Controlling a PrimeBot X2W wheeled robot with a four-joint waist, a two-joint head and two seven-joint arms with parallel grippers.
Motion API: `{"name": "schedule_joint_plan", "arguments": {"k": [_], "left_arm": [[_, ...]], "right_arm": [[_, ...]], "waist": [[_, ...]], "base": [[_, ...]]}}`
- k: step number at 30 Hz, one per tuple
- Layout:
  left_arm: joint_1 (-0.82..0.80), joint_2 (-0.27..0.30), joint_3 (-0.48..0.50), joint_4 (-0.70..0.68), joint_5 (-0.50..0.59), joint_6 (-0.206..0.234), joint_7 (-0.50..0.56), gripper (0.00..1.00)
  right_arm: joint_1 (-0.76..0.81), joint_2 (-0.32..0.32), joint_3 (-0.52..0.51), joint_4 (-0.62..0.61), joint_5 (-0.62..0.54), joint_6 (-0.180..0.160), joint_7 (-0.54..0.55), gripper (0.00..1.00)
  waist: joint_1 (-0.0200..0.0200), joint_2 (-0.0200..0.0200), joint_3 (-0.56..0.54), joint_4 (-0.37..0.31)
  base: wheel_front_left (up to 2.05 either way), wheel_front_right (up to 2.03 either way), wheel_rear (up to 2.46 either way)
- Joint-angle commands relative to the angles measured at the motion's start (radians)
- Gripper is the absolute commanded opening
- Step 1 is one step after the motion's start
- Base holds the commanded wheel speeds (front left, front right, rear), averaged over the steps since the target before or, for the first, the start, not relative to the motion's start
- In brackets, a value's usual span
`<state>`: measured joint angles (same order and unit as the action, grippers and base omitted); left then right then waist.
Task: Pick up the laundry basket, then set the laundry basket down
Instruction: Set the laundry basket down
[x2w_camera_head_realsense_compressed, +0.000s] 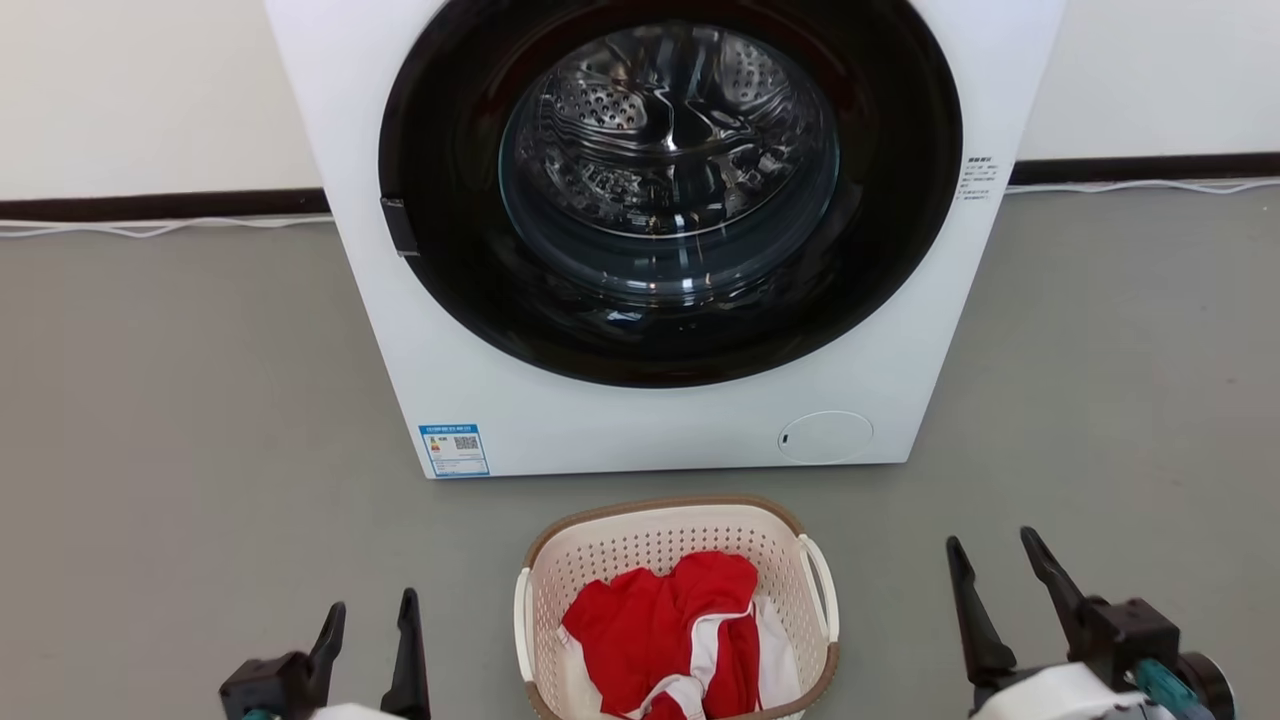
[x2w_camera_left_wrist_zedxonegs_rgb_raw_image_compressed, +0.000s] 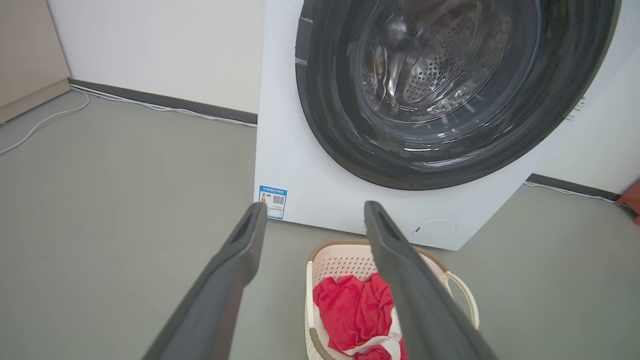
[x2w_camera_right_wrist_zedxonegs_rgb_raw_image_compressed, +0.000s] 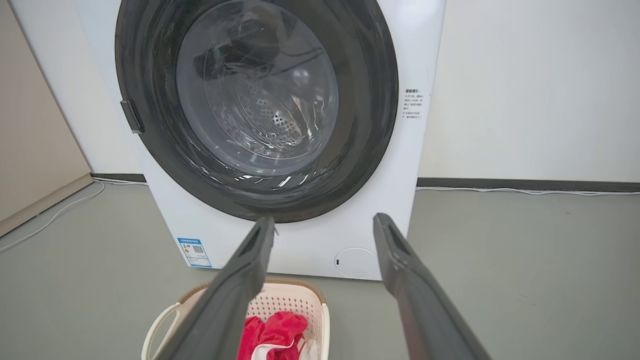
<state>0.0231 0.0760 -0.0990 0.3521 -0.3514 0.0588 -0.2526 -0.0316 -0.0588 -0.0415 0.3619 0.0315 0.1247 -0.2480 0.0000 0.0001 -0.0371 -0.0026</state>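
Laundry basket, red garment inside, rests on the floor at 6 o'clock of the washing machine | my left end effector at its 9, right end effector at 3, both parted, empty | advice: take both loop handles evenly, lift level.

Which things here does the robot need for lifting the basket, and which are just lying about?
Part of the job: laundry basket, left gripper, right gripper, both open.

Just lying about: washing machine, red and white clothes in the basket, white cable along the wall.
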Motion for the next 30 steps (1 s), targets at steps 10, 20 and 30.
{"name": "schedule_joint_plan", "arguments": {"k": [10, 20, 30], "left_arm": [[0.042, -0.020, 0.119, -0.062, 0.037, -0.051, -0.009, 1.00], [0.039, -0.025, 0.125, -0.059, 0.038, -0.062, -0.009, 1.00], [0.035, -0.026, 0.109, -0.058, 0.020, -0.056, -0.009, 1.00]], "right_arm": [[0.069, 0.002, -0.023, -0.083, -0.009, 0.006, -0.014, 1.00], [0.067, 0.006, -0.021, -0.070, -0.010, 0.006, -0.014, 1.00], [0.062, 0.007, -0.017, -0.066, -0.008, 0.006, -0.014, 1.00]], "waist": [[0.0000, -0.0001, -0.022, -0.002], [0.0000, -0.0001, -0.017, -0.002], [0.0000, -0.0001, -0.010, -0.005]], "base": [[0.00, 0.00, 0.00], [0.00, 0.00, 0.00], [0.00, 0.00, 0.00]]}}
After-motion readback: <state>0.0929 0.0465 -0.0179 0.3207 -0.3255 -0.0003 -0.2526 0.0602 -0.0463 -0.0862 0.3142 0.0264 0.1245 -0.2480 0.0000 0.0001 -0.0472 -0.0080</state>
